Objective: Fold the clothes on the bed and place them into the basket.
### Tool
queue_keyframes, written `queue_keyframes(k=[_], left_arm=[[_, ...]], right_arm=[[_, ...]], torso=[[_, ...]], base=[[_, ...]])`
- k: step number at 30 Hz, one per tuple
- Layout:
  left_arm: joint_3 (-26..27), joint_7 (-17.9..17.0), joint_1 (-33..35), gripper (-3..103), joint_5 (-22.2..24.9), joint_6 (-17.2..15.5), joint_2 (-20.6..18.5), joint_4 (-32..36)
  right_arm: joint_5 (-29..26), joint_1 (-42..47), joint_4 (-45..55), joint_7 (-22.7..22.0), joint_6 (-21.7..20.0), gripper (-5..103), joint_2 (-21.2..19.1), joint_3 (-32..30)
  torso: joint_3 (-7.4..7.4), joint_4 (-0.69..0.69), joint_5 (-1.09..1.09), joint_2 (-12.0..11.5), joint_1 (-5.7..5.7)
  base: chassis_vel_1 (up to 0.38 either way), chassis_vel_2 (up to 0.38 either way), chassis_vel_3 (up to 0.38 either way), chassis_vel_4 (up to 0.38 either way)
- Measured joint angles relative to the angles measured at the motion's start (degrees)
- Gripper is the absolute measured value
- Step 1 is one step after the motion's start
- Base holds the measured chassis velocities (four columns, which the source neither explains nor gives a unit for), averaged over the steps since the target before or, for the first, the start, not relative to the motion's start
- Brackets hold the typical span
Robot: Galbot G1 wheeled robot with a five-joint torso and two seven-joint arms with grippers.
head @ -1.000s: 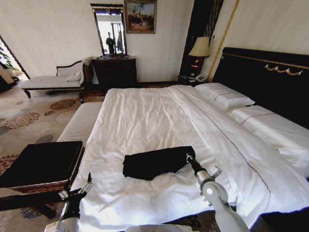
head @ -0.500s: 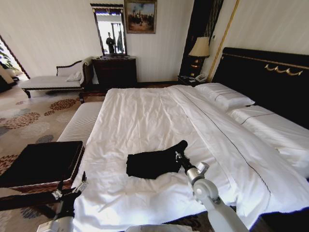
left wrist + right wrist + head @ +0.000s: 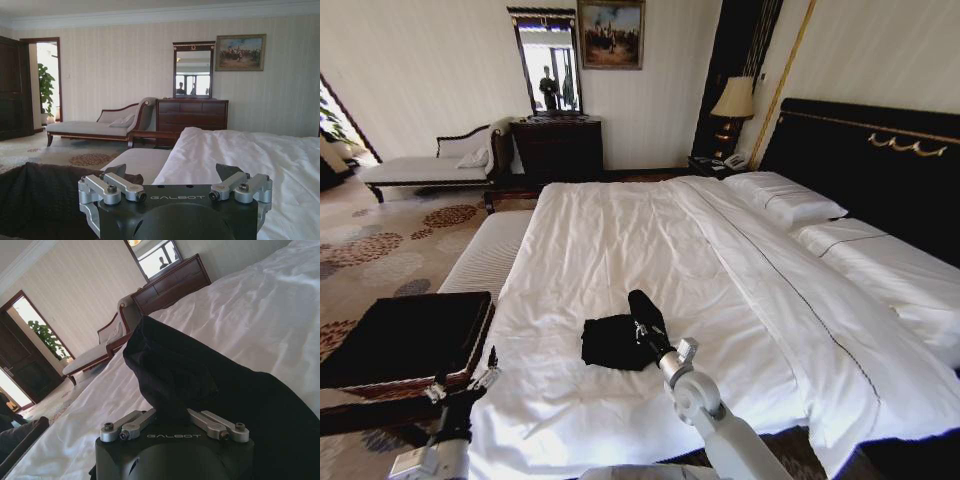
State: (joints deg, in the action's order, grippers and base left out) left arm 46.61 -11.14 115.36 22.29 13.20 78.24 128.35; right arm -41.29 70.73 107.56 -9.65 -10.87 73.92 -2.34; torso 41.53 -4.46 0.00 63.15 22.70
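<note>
The clothes, a black T-shirt (image 3: 610,342), lie bunched on the near part of the bed (image 3: 620,240), on its white duvet. My right gripper (image 3: 642,327) is shut on one edge of the shirt and holds that flap raised above the rest of it. In the right wrist view the black fabric (image 3: 200,375) rises from between the closed fingers (image 3: 131,425). The basket (image 3: 405,340), black fabric over brown wicker, stands on the bench left of the bed. My left gripper (image 3: 463,378) hovers open between basket and bed edge, and its spread fingers (image 3: 117,182) hold nothing.
A striped beige bench (image 3: 485,255) runs along the bed's left side under and beyond the basket. Pillows (image 3: 785,197) and a black headboard (image 3: 880,160) are at the right. A chaise (image 3: 420,170), dresser (image 3: 558,148) and lamp (image 3: 734,100) line the far wall. Patterned carpet (image 3: 370,250) lies open at the left.
My right gripper has carried the shirt's right end leftward over the rest, so the shirt is now a narrower bundle. The left arm has risen slightly higher and to the left.
</note>
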Motion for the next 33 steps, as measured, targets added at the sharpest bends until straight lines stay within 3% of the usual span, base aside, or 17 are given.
queue_keyframes(k=[20,30,33], left_arm=[[0.65,-0.09,0.04,100,0.71,0.08,0.18,-0.40],[0.67,-0.05,0.07,100,1.27,0.45,0.22,-1.09],[0.41,-0.02,0.11,100,1.17,0.55,0.42,-1.22]], right_arm=[[4.18,-1.47,-4.99,0.37,0.65,2,3.14,6.54],[7.08,-3.19,-11.19,0.62,3.25,-1,5.04,7.18],[7.68,-3.24,-11.17,0.55,3.71,8,5.51,7.46]], torso=[[0.00,0.00,0.00,0.00,0.00],[0.00,0.00,0.00,0.00,0.00],[0.00,0.00,-0.01,0.00,0.00]], base=[[0.000,0.000,0.000,0.000],[0.000,0.000,0.000,0.000],[0.000,0.000,0.000,0.000]])
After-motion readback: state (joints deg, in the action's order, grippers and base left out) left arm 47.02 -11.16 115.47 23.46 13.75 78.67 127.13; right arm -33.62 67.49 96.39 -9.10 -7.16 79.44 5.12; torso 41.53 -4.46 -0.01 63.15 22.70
